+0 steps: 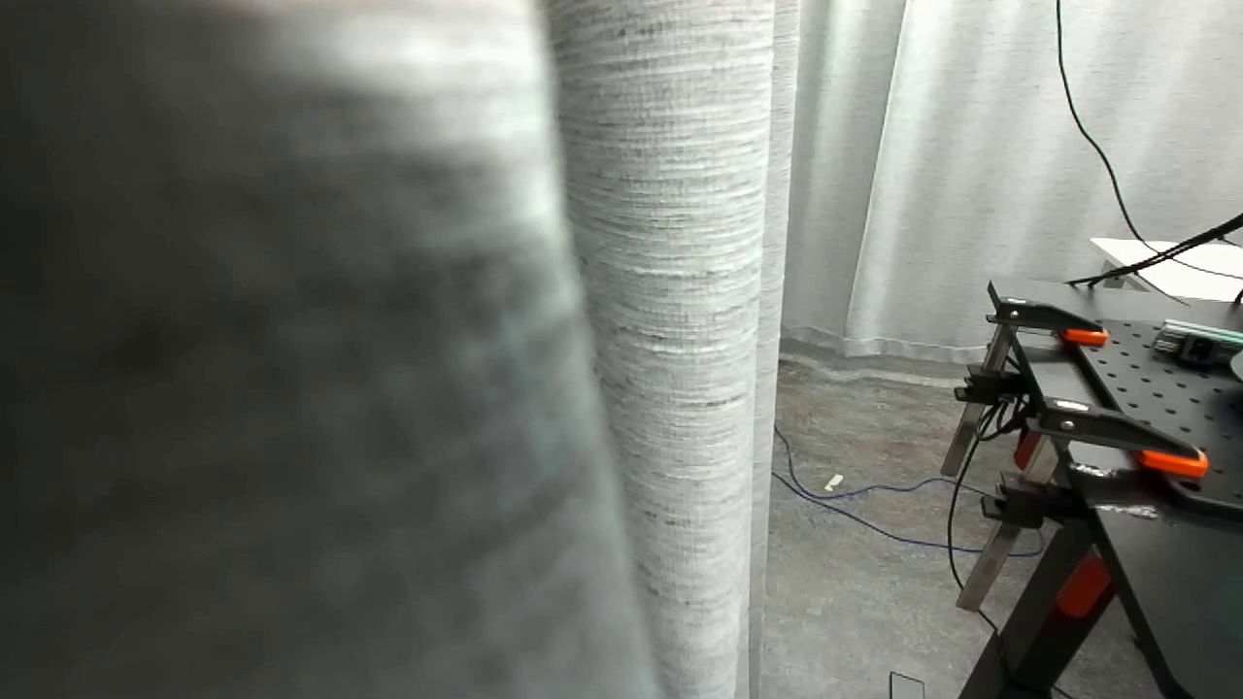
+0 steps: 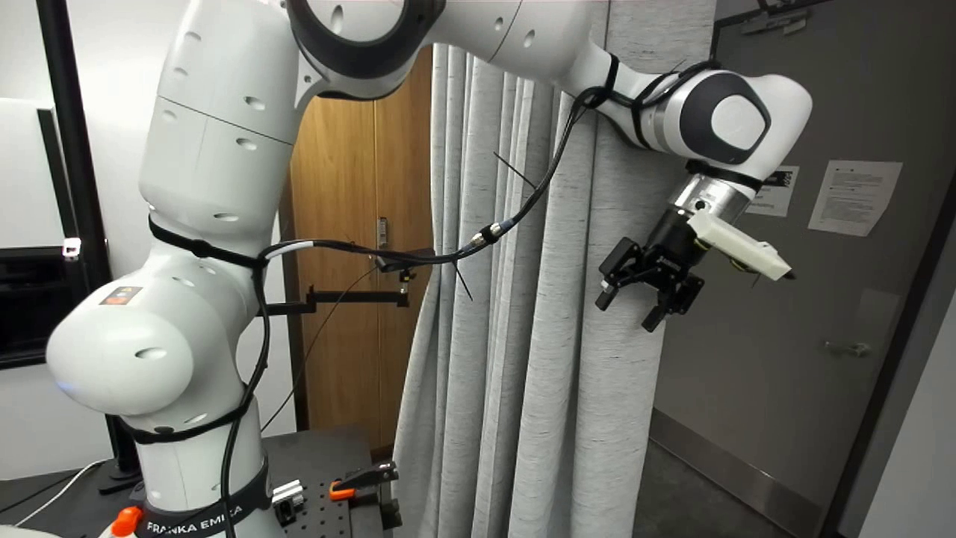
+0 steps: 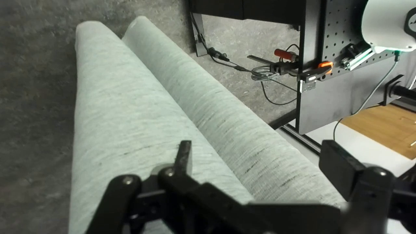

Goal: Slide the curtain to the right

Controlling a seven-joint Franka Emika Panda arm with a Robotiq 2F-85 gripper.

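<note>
The light grey curtain [image 2: 556,299] hangs in long vertical folds beside the arm in an exterior view. It also shows close up in an exterior view [image 1: 670,291], where a blurred grey surface near the lens fills the left. My gripper [image 2: 629,310] is open, tilted downward, in front of the curtain's right-hand fold near the door. In the wrist view two curtain folds [image 3: 123,113] run diagonally beyond the open fingers [image 3: 260,157]. The left finger overlaps one fold, and the right finger is beside the other fold's edge. I cannot tell whether the fingers touch the fabric.
A grey door [image 2: 806,299] with paper sheets stands behind the gripper. The black table [image 1: 1156,573] has clamps [image 1: 1117,427] jutting from its edge. Blue cables [image 1: 874,529] lie on the floor. A wooden cabinet [image 2: 340,187] stands behind the arm. Cables hang along the arm.
</note>
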